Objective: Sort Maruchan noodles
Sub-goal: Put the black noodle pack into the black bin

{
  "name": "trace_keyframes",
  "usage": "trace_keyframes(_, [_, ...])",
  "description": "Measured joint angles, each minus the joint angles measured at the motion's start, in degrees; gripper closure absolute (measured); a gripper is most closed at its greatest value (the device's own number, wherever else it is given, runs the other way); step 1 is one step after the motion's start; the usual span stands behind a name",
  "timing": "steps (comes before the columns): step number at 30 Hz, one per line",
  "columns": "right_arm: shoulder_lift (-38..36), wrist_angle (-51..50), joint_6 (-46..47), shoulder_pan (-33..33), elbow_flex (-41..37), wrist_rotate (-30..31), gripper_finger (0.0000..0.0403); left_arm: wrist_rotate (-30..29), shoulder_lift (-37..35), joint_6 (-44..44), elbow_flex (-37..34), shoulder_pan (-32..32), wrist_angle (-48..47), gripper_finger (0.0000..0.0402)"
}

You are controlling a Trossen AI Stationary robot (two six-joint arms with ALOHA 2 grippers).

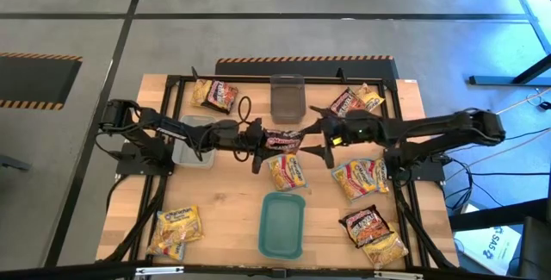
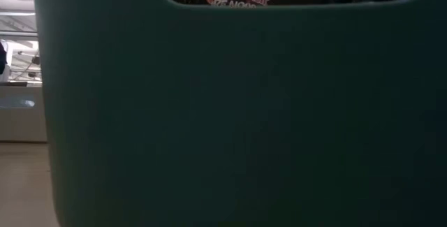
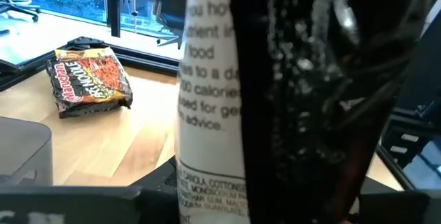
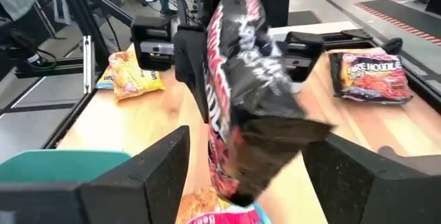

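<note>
packet point(image 1: 282, 140) between both hands, tray point(image 1: 282, 225) nearer front

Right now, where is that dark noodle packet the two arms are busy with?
In the high view, the dark noodle packet hangs mid-table between the left gripper and right gripper, just above the pale packet.

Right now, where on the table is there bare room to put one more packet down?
Bare wood lies between the teal tray and the yellow packets at the near left corner, and between the left clear tub and those packets. The middle is crowded: both grippers meet at the dark packet, with a pale packet just below.
</note>
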Motion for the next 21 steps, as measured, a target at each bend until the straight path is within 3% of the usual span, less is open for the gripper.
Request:
trace_keyframes(6, [-2.31, 2.03, 0.05, 0.0, 0.0, 1.57, 0.015, -0.22, 0.0, 0.7, 0.0, 0.0, -1.17, 0.0249])
trace_keyframes(11, [0.9, 4.15, 0.5, 0.0, 2.37, 1.26, 0.0157, -0.2, 0.0, 1.41, 0.0, -0.02, -1.12, 0.0249])
trace_keyframes(21, [11.82, -18.42, -3.75, 0.0, 22.03, -2.65, 0.0164, -0.18, 0.0, 1.8, 0.0, 0.02, -1.69, 0.0249])
